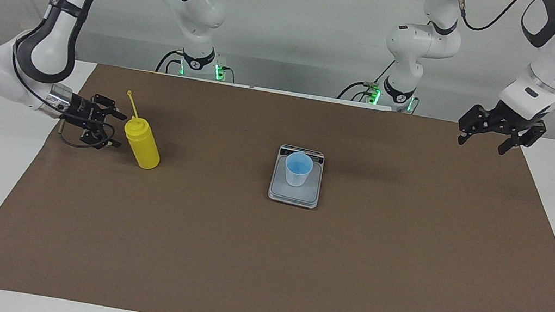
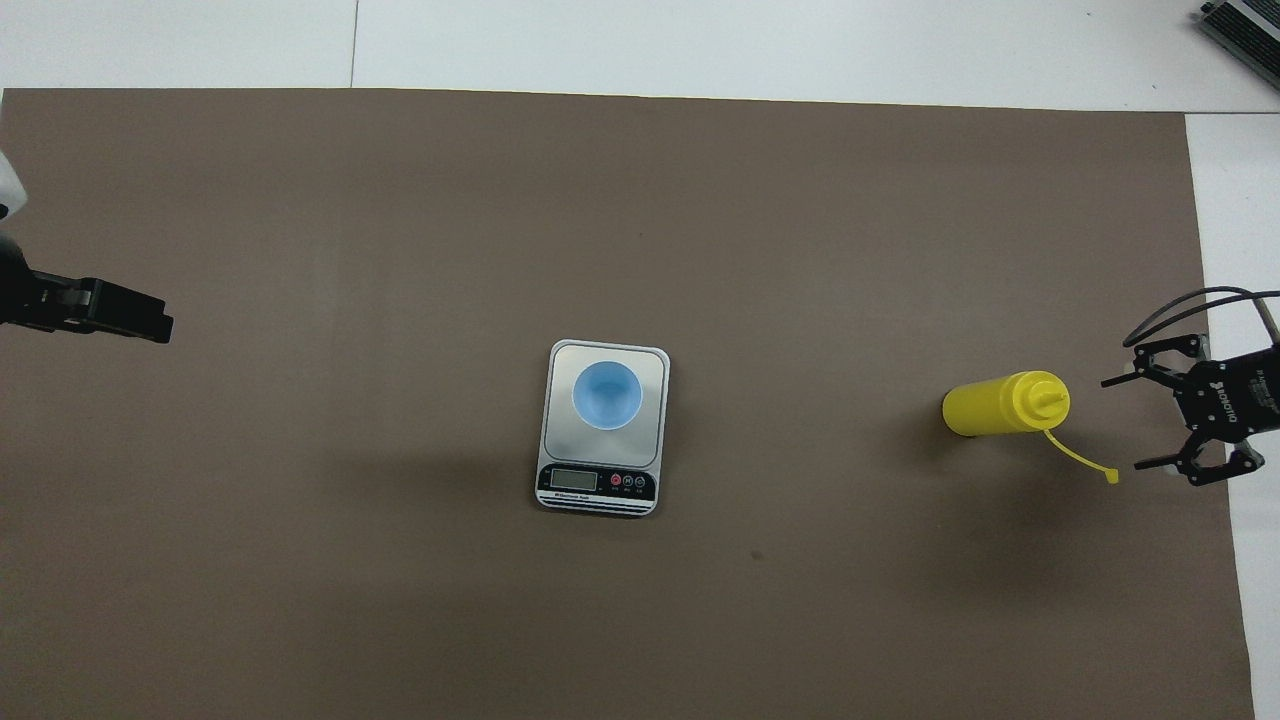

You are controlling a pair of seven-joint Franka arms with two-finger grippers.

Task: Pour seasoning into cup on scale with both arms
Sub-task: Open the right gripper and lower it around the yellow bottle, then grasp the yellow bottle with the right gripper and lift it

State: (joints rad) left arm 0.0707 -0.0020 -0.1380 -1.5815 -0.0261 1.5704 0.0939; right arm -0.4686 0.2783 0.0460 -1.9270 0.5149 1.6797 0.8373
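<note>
Right tool (image 1: 116,129): you have it just beside the seasoning bottle (image 1: 143,144), fingers apart, not touching.
Seasoning bottle: upright on the table (image 1: 261,264), well apart from the scale (image 1: 294,194), toward the right arm's end.
Cup (image 1: 298,169): on the scale.
Left tool (image 1: 492,136): fingers apart, waiting well apart from the scale.

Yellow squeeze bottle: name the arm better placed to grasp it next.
Right. The right gripper is open beside the yellow squeeze bottle; the left gripper hangs over the mat's left-arm end, away from it.
</note>
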